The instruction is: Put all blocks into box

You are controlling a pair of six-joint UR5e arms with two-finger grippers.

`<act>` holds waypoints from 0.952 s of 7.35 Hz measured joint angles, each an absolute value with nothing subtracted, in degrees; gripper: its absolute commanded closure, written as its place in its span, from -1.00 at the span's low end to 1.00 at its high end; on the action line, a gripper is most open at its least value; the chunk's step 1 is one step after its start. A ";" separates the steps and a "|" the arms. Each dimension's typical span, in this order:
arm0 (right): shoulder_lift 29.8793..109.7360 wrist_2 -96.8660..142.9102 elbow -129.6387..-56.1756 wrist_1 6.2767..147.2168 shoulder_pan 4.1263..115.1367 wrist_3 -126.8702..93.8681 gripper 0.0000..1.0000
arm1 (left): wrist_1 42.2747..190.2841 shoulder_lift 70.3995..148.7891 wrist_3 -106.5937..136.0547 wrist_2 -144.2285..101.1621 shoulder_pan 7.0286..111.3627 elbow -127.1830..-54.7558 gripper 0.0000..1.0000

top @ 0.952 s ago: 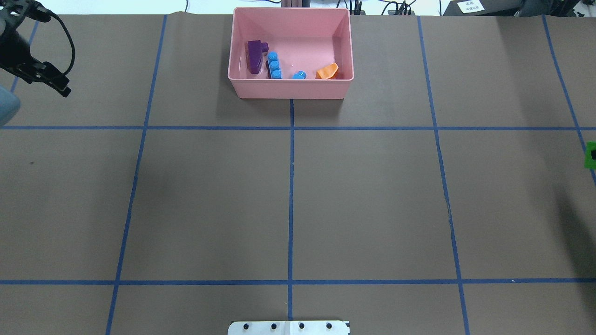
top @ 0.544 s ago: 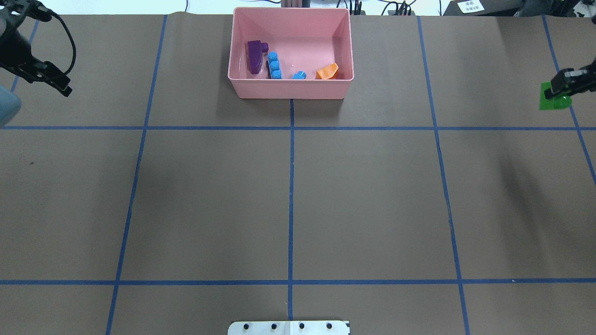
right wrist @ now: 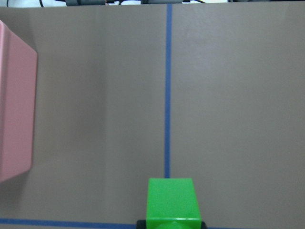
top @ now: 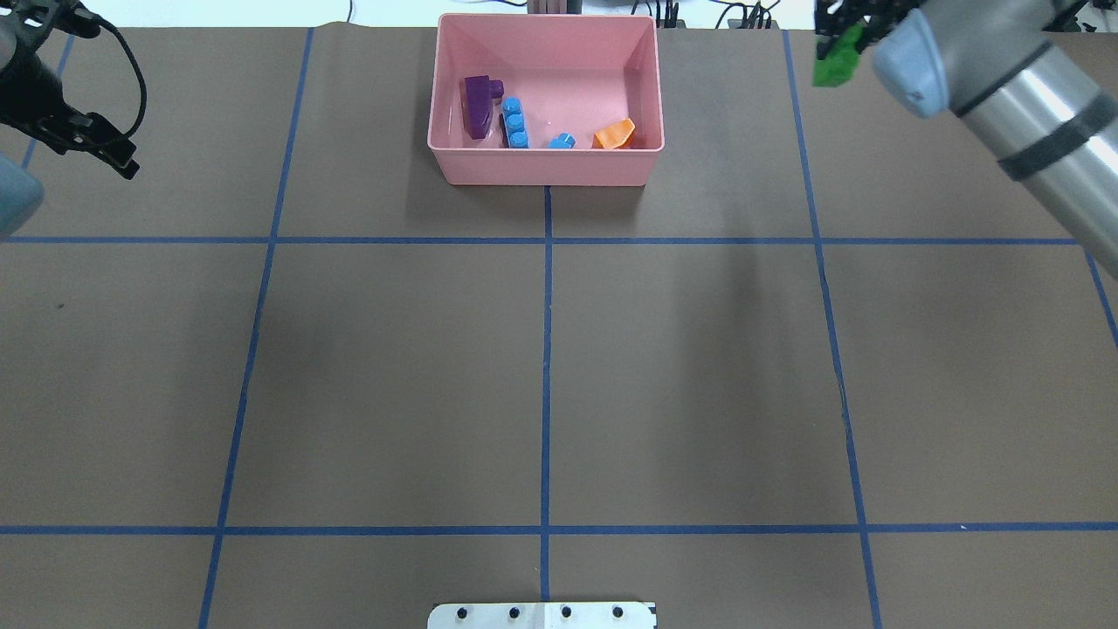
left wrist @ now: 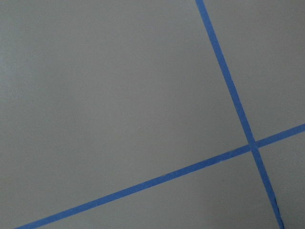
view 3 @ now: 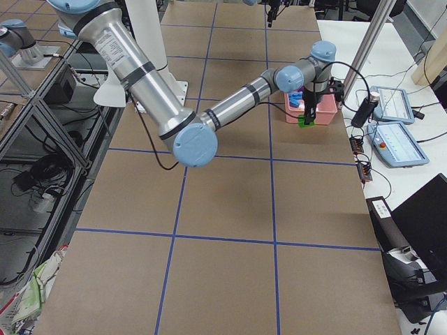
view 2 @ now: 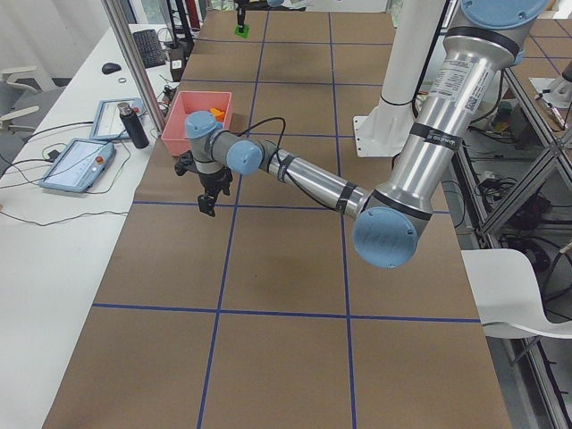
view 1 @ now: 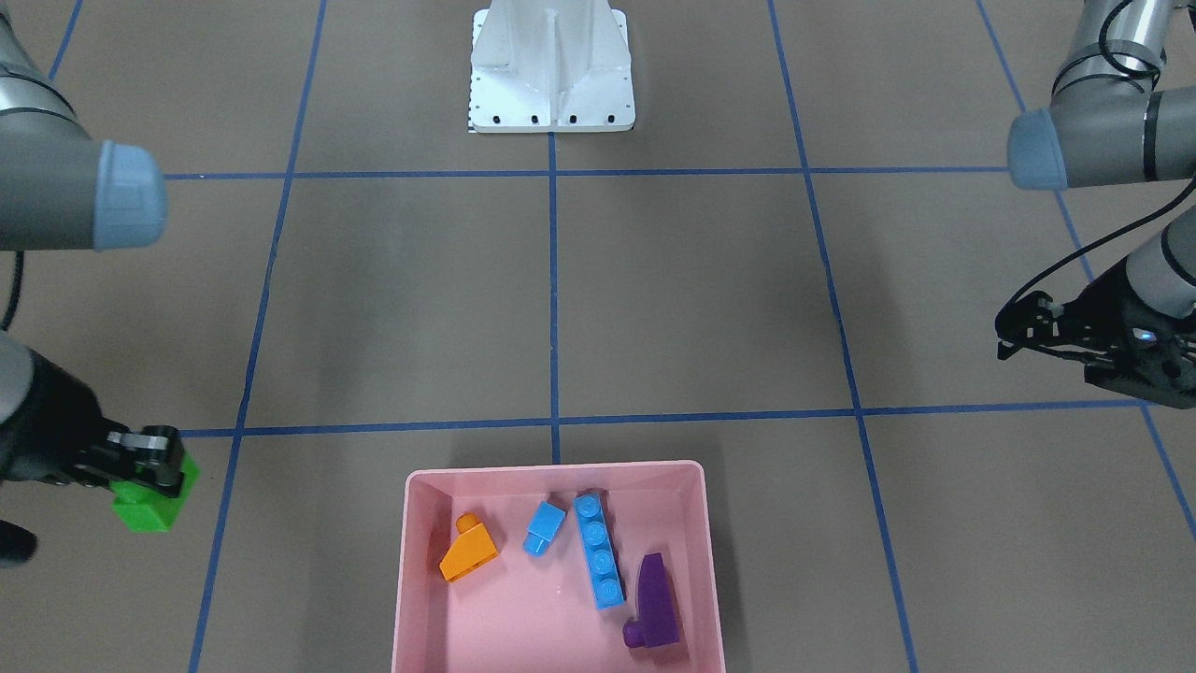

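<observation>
Purple (top: 478, 105), long blue (top: 515, 122), small blue (top: 562, 140), orange (top: 615, 134) blocks in pink box (top: 546, 166); green block (top: 834, 63) in right tool (view 1: 148, 475)

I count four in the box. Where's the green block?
The right gripper holds the green block in the air, left of the pink box in the front-facing view.

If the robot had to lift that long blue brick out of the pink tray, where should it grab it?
From straight above, pinching its two long sides. The long light-blue block lies flat, studs up, in the box, whose walls bar a sideways approach. Probably grip toward the end away from the purple block, which crowds one side.
</observation>
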State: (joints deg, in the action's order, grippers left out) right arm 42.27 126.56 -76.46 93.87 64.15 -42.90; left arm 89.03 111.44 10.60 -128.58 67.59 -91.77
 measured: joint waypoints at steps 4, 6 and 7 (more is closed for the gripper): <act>22.28 118.08 -48.48 80.86 55.86 -55.85 1.00 | 89.12 111.60 10.63 -128.58 67.59 -91.51 -1.00; 20.26 116.28 -43.00 76.03 53.83 -57.60 -0.98 | 89.12 111.61 10.64 -128.58 67.59 -91.44 -1.00; 20.10 115.93 -42.40 75.57 53.21 -58.20 -0.98 | 89.12 111.57 10.64 -128.58 67.59 -91.40 -1.00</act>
